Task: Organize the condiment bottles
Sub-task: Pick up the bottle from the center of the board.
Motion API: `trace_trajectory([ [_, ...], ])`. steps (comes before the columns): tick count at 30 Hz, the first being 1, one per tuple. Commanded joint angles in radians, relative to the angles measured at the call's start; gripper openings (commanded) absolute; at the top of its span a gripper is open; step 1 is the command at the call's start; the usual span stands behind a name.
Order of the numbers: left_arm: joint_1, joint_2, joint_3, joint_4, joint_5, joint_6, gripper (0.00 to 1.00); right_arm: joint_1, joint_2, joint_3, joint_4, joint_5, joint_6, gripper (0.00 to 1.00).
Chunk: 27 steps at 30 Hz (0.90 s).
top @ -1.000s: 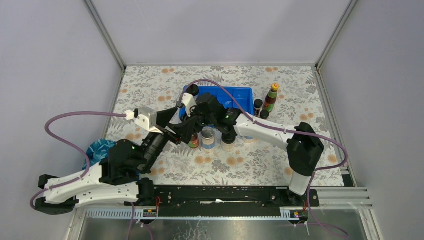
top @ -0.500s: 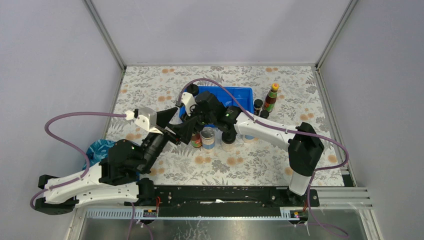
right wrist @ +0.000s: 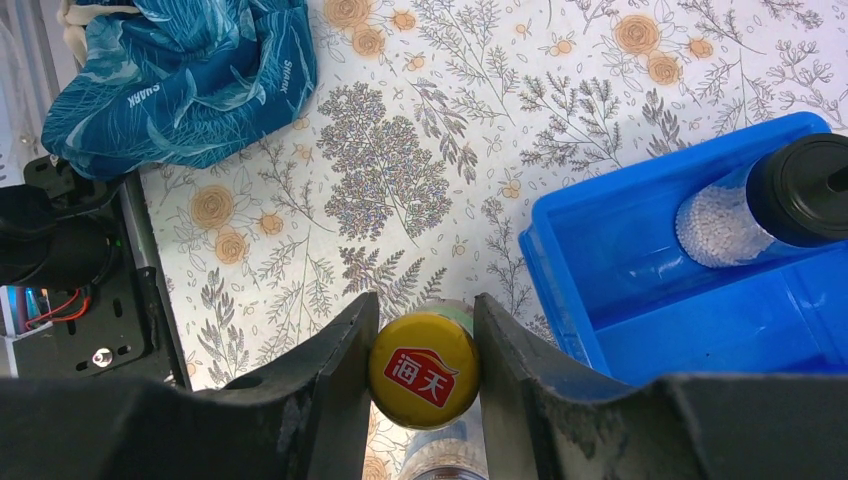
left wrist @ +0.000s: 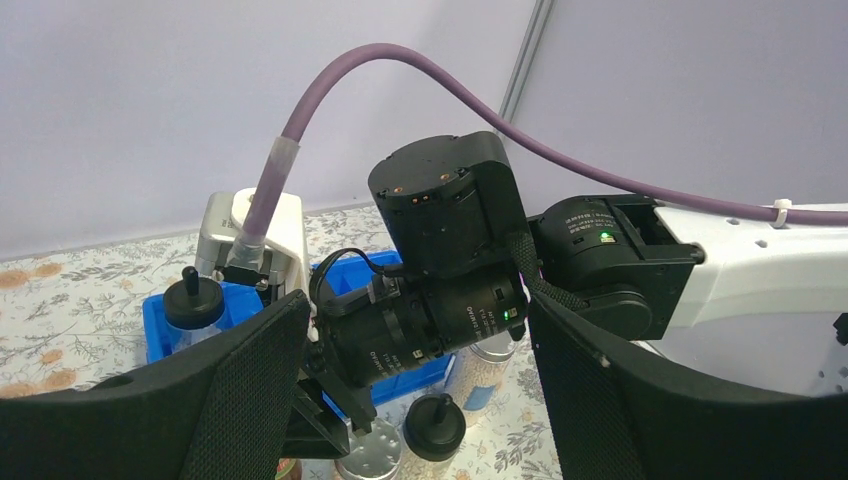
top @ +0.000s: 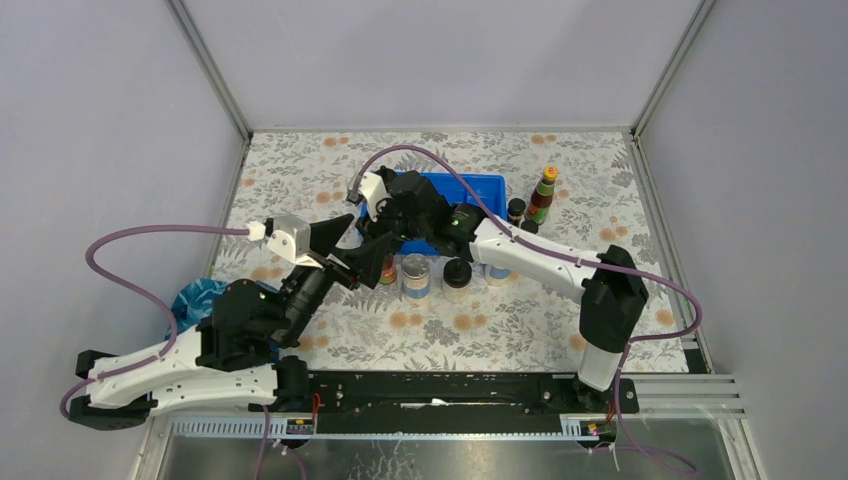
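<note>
Right gripper (right wrist: 424,335) leftward (around yellow-capped bottle (right wrist: 424,372))

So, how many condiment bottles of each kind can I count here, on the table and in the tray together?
Dark yellow-capped bottles: 2
Clear silver-lidded jars: 2 (the lid of one is hidden)
Clear black-domed bottles: 2
Tiny dark black-capped bottles: 2
Total: 8

My white right arm (top: 530,258) with black joints reaches forward and to the left, its black pincer (right wrist: 424,322) pressed against both sides of a yellow-capped bottle (right wrist: 424,372). My left arm (top: 180,365) stretches forward beside it, with its mesh-padded pincer (left wrist: 417,330) spread wide.
</note>
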Motion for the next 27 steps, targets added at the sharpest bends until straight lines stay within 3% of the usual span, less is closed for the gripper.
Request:
trace_trajectory([
  [1,-0.007,-0.015,0.021,0.007,0.009,0.023,0.84,0.007,-0.050,0.092,0.071,0.001,-0.016,0.00],
  [27,-0.007,-0.022,0.020,0.002,0.013,0.023,0.84,0.007,-0.022,0.244,-0.019,0.031,-0.049,0.00],
])
